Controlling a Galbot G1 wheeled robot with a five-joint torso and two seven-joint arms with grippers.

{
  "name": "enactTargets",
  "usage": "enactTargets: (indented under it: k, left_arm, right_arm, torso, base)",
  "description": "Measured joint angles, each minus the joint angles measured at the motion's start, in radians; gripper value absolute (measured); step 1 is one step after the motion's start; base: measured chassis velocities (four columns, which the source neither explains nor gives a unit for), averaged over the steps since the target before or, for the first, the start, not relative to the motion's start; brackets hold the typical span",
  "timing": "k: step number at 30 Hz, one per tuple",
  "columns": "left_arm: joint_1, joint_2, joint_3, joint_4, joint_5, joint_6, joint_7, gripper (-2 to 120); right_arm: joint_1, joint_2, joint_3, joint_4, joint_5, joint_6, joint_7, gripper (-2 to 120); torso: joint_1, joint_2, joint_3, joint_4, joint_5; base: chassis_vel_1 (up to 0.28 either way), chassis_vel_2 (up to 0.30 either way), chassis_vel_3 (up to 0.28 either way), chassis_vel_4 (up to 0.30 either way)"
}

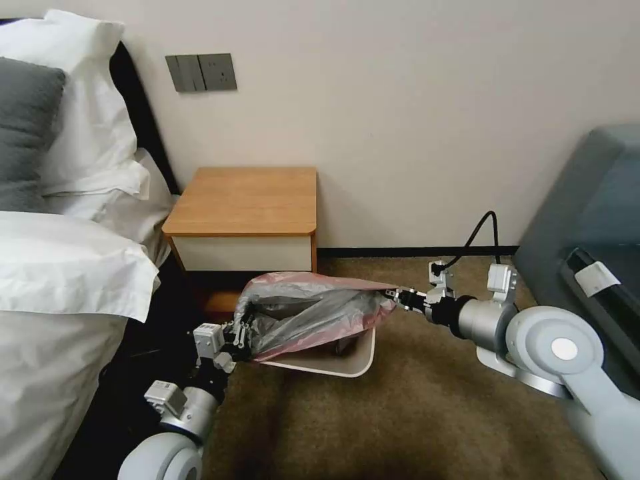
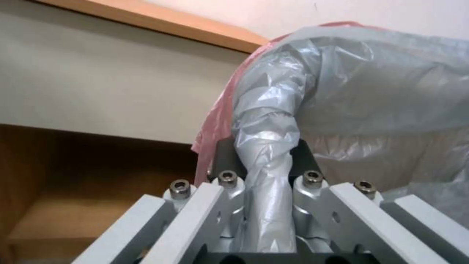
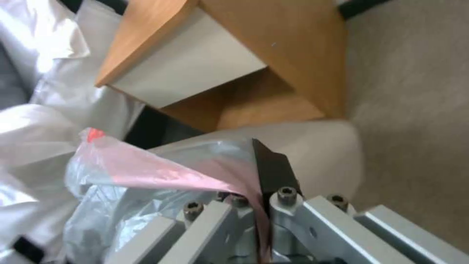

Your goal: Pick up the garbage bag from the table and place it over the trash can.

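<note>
Both pincers (image 1: 241, 328) (image 1: 390, 293) clamped, arms apart

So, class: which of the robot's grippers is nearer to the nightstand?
Left. The left gripper, shut on the garbage bag, sits just before the nightstand shelf; the right gripper, pinching the bag's other end, is out past the nightstand's corner.
</note>
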Motion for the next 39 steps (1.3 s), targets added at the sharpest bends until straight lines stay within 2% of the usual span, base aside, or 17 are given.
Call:
enactTargets:
  k: [2, 6, 7, 9, 11, 13, 14, 17, 19, 21, 23, 26, 28, 31, 32, 34, 39]
  left_arm:
    - [-0.002, -0.001, 0.001, 0.001, -0.006, 0.001, 0.002, 7]
    - [-0.012, -0.002, 0.000, 0.012, -0.018, 0.005, 0.011, 7]
    - [-0.012, -0.002, 0.000, 0.012, -0.018, 0.005, 0.011, 7]
    - [-0.017, -0.003, -0.002, 0.020, -0.018, 0.011, 0.011, 7]
    - [-0.018, -0.004, -0.002, 0.022, -0.018, 0.013, 0.009, 7]
    - [-0.025, -0.005, -0.001, 0.029, -0.020, 0.022, -0.002, 7]
    - [-0.025, -0.005, -0.001, 0.029, -0.020, 0.022, -0.002, 7]
    - [-0.039, -0.005, 0.001, 0.040, -0.030, 0.035, -0.024, 7]
    - [-0.043, -0.005, 0.002, 0.042, -0.033, 0.039, -0.029, 7]
    - [-0.051, -0.005, 0.004, 0.047, -0.041, 0.047, -0.041, 7]
    - [-0.052, -0.005, 0.005, 0.047, -0.042, 0.048, -0.043, 7]
    - [-0.059, -0.004, 0.006, 0.048, -0.044, 0.052, -0.068, 7]
    - [-0.059, -0.003, 0.004, 0.048, -0.045, 0.053, -0.072, 7]
    - [-0.056, 0.001, -0.003, 0.037, -0.052, 0.055, -0.076, 7]
    - [-0.056, 0.001, -0.003, 0.037, -0.052, 0.055, -0.076, 7]
    - [-0.054, 0.004, -0.007, 0.027, -0.064, 0.060, -0.083, 7]
    - [-0.054, 0.005, -0.009, 0.018, -0.069, 0.062, -0.104, 7]
  right_arm:
    - [0.000, 0.001, 0.007, -0.003, 0.044, 0.000, 0.018, 0]
    - [0.009, 0.006, 0.059, -0.012, 0.255, 0.001, 0.114, 2]
    - [0.009, 0.006, 0.059, -0.012, 0.255, 0.001, 0.114, 2]
    - [0.006, 0.006, 0.095, -0.006, 0.321, 0.001, 0.136, 12]
    - [0.002, 0.006, 0.102, -0.002, 0.323, 0.001, 0.136, 15]
    - [-0.017, 0.004, 0.128, 0.012, 0.327, 0.002, 0.134, 27]
    - [-0.017, 0.004, 0.128, 0.012, 0.327, 0.002, 0.134, 27]
    - [-0.065, -0.005, 0.160, 0.045, 0.327, 0.002, 0.121, 40]
    - [-0.077, -0.006, 0.164, 0.054, 0.327, 0.002, 0.116, 43]
    - [-0.104, -0.006, 0.171, 0.079, 0.321, 0.003, 0.112, 55]
    - [-0.107, -0.006, 0.171, 0.083, 0.320, 0.003, 0.112, 57]
    - [-0.135, 0.007, 0.176, 0.136, 0.292, 0.003, 0.129, 74]
    - [-0.143, 0.010, 0.179, 0.155, 0.287, 0.003, 0.131, 77]
    - [-0.162, 0.025, 0.184, 0.186, 0.280, 0.003, 0.150, 90]
    - [-0.162, 0.025, 0.184, 0.186, 0.280, 0.003, 0.150, 90]
    - [-0.174, 0.046, 0.186, 0.195, 0.274, 0.004, 0.153, 99]
    - [-0.173, 0.086, 0.177, 0.234, 0.309, 0.035, 0.169, 100]
  torso:
    - [0.000, 0.000, 0.000, 0.0000, -0.0001]
    - [0.000, 0.000, 0.000, 0.0000, -0.0001]
    - [0.000, 0.000, 0.000, 0.0000, -0.0001]
    - [0.000, 0.000, 0.000, 0.0001, 0.0000]
    - [0.000, 0.000, 0.000, 0.0001, -0.0001]
    - [0.000, 0.000, 0.000, 0.0000, -0.0001]
    - [0.000, 0.000, 0.000, 0.0000, -0.0001]
    - [0.000, 0.000, 0.000, 0.0000, -0.0001]
    - [0.000, 0.000, 0.000, 0.0000, -0.0001]
    - [0.000, 0.000, 0.000, -0.0001, -0.0001]
    - [0.000, 0.000, 0.000, 0.0000, -0.0001]
    - [0.000, 0.000, 0.000, 0.0000, -0.0001]
    - [0.000, 0.000, 0.000, 0.0000, -0.0003]
    - [0.000, 0.000, 0.000, 0.0000, -0.0003]
    - [0.000, 0.000, 0.000, 0.0000, -0.0003]
    - [0.000, 0.000, 0.000, 0.0000, -0.0002]
    - [0.000, 0.000, 0.000, 0.0000, -0.0002]
  base:
    - [0.000, 0.000, 0.000, 0.000]
    - [0.000, 0.000, 0.000, 0.000]
    - [0.000, 0.000, 0.000, 0.000]
    - [0.000, 0.000, 0.000, 0.000]
    - [0.000, 0.000, 0.000, 0.000]
    - [0.000, 0.000, 0.000, 0.000]
    - [0.000, 0.000, 0.000, 0.000]
    - [0.000, 0.000, 0.000, 0.000]
    - [0.000, 0.000, 0.000, 0.000]
    - [0.000, 0.000, 0.000, 0.000]
    - [0.000, 0.000, 0.000, 0.000]
    - [0.000, 0.000, 0.000, 0.000]
    - [0.000, 0.000, 0.000, 0.000]
    - [0.000, 0.000, 0.000, 0.000]
    - [0.000, 0.000, 0.000, 0.000]
    - [0.000, 0.000, 0.000, 0.000]
    - [0.000, 0.000, 0.000, 0.000]
